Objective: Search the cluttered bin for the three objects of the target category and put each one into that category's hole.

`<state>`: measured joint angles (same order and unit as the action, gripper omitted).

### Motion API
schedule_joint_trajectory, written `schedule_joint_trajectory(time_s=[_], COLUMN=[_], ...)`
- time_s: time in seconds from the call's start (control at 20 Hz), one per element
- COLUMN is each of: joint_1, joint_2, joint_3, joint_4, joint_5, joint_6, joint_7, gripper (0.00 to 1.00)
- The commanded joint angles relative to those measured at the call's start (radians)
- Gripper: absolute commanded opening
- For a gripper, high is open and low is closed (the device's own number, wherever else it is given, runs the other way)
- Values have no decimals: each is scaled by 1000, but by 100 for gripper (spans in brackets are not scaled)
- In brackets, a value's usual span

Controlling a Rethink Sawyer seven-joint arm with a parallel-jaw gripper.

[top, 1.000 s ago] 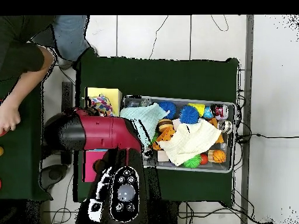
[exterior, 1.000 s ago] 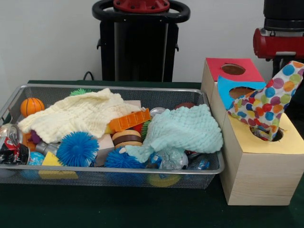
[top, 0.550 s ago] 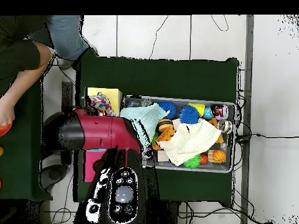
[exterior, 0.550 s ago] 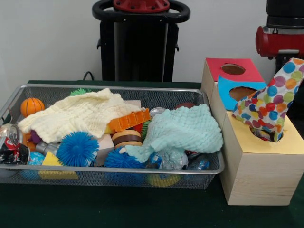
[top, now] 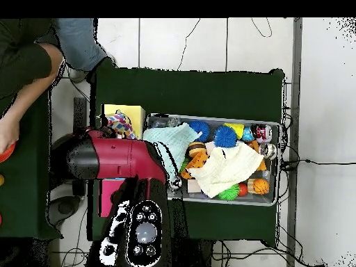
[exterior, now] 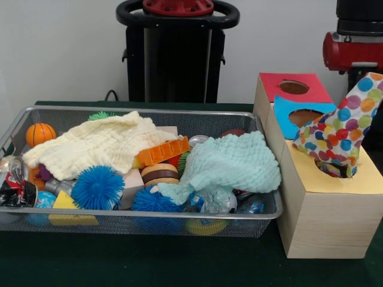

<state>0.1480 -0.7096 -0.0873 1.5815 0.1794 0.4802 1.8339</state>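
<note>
The wire bin (exterior: 263,206) on the left is heaped with balls and two cloths; to its right the polka-dot cloth (exterior: 338,134) trails up out of the yellow hole (exterior: 344,170) toward the red arm (exterior: 353,51) overhead, whose gripper is hidden, so I cannot tell its grip

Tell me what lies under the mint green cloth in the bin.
Under the mint green cloth, a blue spiky ball and crinkled clear plastic poke out at its front edge. Anything beneath its middle is covered.
</note>
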Motion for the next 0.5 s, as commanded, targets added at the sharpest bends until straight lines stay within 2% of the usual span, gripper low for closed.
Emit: schedule_joint_trajectory(time_s=[0.05,0.5], joint_1=[15,27], joint_2=[28,23], joint_3=[6,-3], joint_4=[-5,-12], joint_5=[51,70], joint_6=[16,39], joint_7=[251,251], gripper=[0,0])
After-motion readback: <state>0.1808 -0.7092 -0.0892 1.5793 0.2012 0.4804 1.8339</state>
